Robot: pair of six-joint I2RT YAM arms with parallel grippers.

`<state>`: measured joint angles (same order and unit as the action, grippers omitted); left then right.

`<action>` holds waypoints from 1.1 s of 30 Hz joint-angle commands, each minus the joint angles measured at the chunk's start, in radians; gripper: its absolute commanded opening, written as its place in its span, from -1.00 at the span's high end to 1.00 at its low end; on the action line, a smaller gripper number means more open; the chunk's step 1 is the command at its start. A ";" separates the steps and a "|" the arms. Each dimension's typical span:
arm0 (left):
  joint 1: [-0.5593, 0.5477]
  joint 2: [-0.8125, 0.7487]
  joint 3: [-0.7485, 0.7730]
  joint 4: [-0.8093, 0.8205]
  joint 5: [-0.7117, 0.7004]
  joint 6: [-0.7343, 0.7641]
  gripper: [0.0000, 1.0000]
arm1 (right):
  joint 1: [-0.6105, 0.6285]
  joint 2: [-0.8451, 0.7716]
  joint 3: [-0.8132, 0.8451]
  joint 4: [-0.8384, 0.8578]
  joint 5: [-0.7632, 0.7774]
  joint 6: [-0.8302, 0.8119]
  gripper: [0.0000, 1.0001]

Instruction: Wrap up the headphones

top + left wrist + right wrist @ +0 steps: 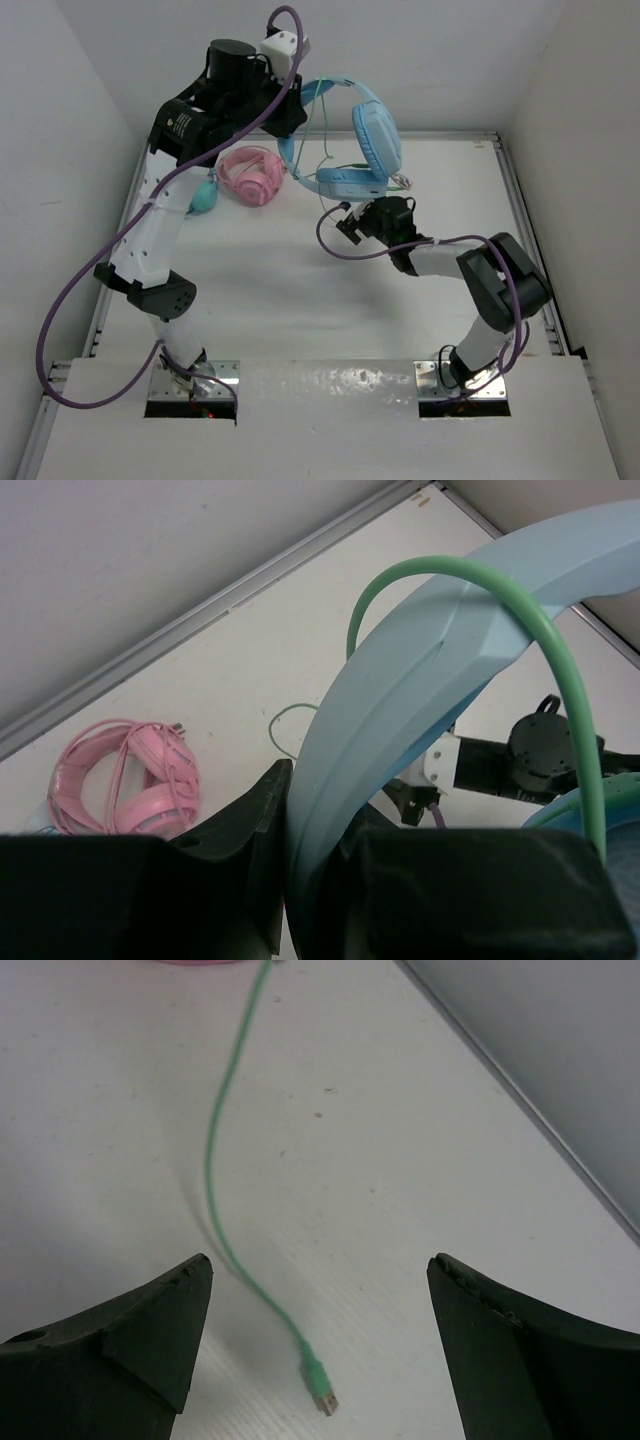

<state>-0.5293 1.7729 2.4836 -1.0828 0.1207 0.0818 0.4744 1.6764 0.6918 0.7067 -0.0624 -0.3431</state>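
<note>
Pink headphones (252,176) lay on the far-left tabletop (260,300), with a teal object (203,196) just beside them on their left. Left end effector (292,112) was raised and pressed together on the headband (400,680) of the headphones (375,138), pinching it between both fingers (240,830). Headphones hung tilted to the right of that grip, over the far middle of the tabletop. Could not tell whether the lower earcup (345,182) touched the surface. Green cable (540,650) arched over the headband in the left wrist view. Right end effector (345,222) sat on the near side of the lower earcup, spread wide and holding nothing. Beneath it the cable ran across the tabletop and ended in a plug (322,1392) lying in the gap between its spread tips.
</note>
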 commanded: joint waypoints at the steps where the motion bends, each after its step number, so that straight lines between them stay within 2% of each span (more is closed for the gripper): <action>1: 0.009 -0.010 0.063 0.083 0.031 -0.039 1.00 | 0.056 0.064 0.027 -0.053 -0.036 -0.037 -0.74; 7: 0.009 -0.012 0.060 0.084 0.025 -0.042 1.00 | 0.084 0.238 0.165 -0.067 -0.005 -0.013 -0.77; 10: 0.009 -0.013 0.052 0.087 0.028 -0.043 1.00 | 0.084 0.333 0.320 -0.145 0.030 0.007 -0.77; 12: 0.009 -0.021 0.043 0.090 0.028 -0.043 1.00 | 0.084 0.371 0.377 -0.186 0.058 0.016 -0.67; 14: 0.009 -0.027 0.038 0.089 0.023 -0.042 1.00 | 0.084 0.413 0.451 -0.260 0.059 0.026 -0.39; 15: 0.009 -0.030 0.034 0.089 0.022 -0.042 1.00 | 0.084 0.420 0.466 -0.282 0.049 0.026 -0.03; 17: 0.011 -0.033 0.029 0.089 0.020 -0.040 1.00 | 0.084 0.433 0.514 -0.392 0.012 0.007 0.32; 18: 0.012 -0.035 0.023 0.090 0.019 -0.042 1.00 | 0.084 0.434 0.541 -0.432 -0.020 0.001 0.72; 19: 0.014 -0.033 0.018 0.092 0.020 -0.042 1.00 | 0.084 0.433 0.546 -0.502 -0.030 0.003 0.91; 20: 0.014 -0.035 0.009 0.093 0.022 -0.042 1.00 | 0.086 0.419 0.540 -0.518 -0.034 0.009 1.00; 23: 0.028 -0.029 -0.015 0.113 0.016 -0.047 1.00 | 0.101 0.356 0.422 -0.481 -0.066 0.029 1.00; 27: 0.090 0.013 -0.019 0.173 0.019 -0.071 1.00 | 0.194 0.176 0.189 -0.406 -0.062 0.009 1.00; 33: 0.196 0.105 0.003 0.277 -0.038 -0.111 1.00 | 0.355 0.016 0.051 -0.435 0.004 0.036 1.00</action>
<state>-0.3870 1.8534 2.4535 -0.9756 0.1162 0.0460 0.7734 1.7641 0.7704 0.2657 -0.0841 -0.3286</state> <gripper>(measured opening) 0.140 0.009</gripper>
